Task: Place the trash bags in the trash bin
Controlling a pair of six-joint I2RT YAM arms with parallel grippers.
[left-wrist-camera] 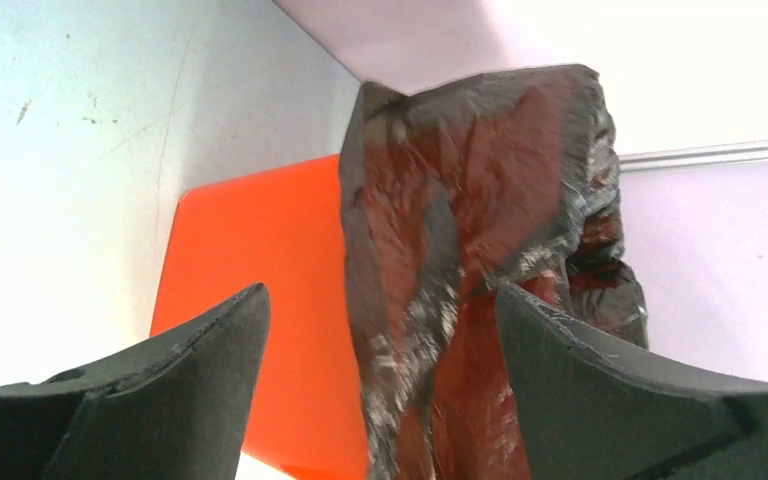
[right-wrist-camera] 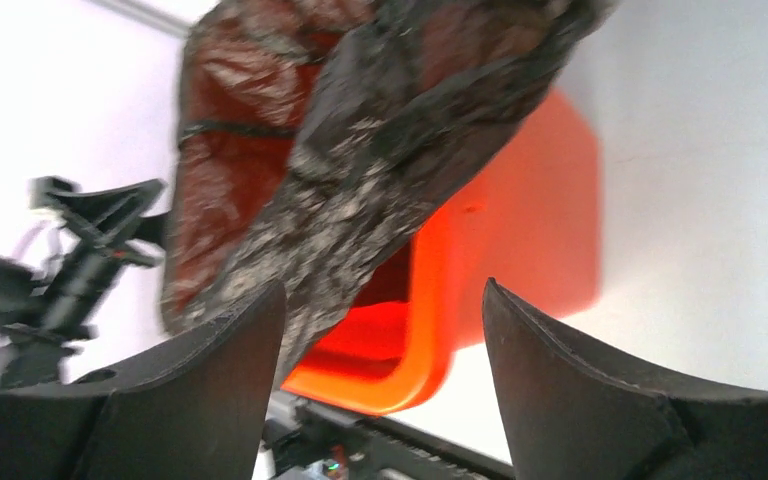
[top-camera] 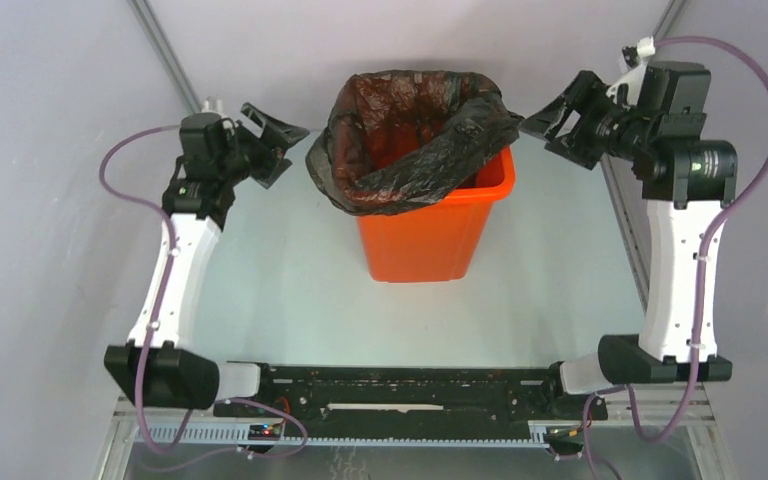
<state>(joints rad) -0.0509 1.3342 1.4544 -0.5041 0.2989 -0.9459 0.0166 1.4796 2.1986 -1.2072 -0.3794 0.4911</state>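
The orange trash bin (top-camera: 428,232) stands upright mid-table. A glossy black trash bag (top-camera: 410,140) lines its mouth, draped over the far, left and right rim; the near-right rim corner (top-camera: 498,170) is bare. The bag (left-wrist-camera: 480,230) and bin (left-wrist-camera: 260,290) show in the left wrist view, and the bag (right-wrist-camera: 360,150) and bin (right-wrist-camera: 520,240) in the right wrist view. My left gripper (top-camera: 278,140) is open and empty, left of the bag and apart from it. My right gripper (top-camera: 555,125) is open and empty, just right of the bag's edge.
Grey walls close in the table on the left, back and right. A metal rail (top-camera: 625,230) runs along the right edge. The black arm-base bar (top-camera: 410,390) lies along the near edge. The left arm (right-wrist-camera: 70,270) shows beyond the bin in the right wrist view.
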